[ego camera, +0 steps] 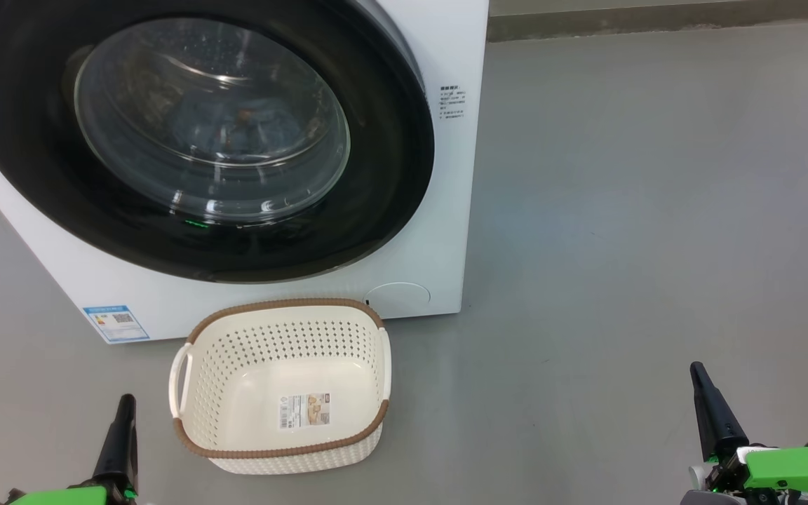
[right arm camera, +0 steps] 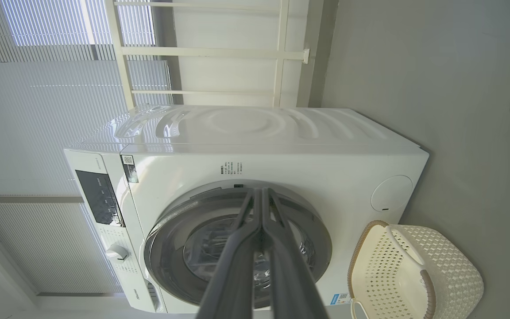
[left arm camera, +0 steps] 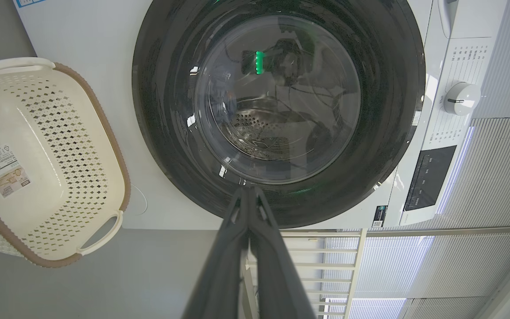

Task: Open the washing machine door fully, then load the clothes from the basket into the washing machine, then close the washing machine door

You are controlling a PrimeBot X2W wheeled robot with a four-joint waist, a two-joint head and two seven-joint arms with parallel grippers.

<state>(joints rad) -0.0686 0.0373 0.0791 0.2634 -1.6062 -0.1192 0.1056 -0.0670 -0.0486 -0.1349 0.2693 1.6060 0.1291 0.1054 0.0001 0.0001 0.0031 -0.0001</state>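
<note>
The white washing machine (ego camera: 449,210) stands on the floor, its glossy black door (ego camera: 32,161) lying flat against the front. Through the glass bowl, blue fabric of the clothes (ego camera: 253,123) shows dimly inside the drum. The cream basket (ego camera: 285,306) sits on the floor just before the machine, holding nothing but its label sticker. My left gripper (ego camera: 125,401) is low at the left beside the basket, fingers pressed together. My right gripper (ego camera: 697,369) is far to the right, also shut and empty. The left wrist view looks past the left gripper (left arm camera: 249,189) at the door (left arm camera: 162,110) and the basket (left arm camera: 60,133). In the right wrist view, the right gripper (right arm camera: 261,191) points at the machine (right arm camera: 303,164).
Grey floor spreads to the right of the machine. A round filter cap (ego camera: 398,294) and a blue sticker (ego camera: 115,322) mark the machine's lower front. A control panel with a knob (left arm camera: 461,98) sits at its top. White railing (right arm camera: 210,53) and blinds stand behind.
</note>
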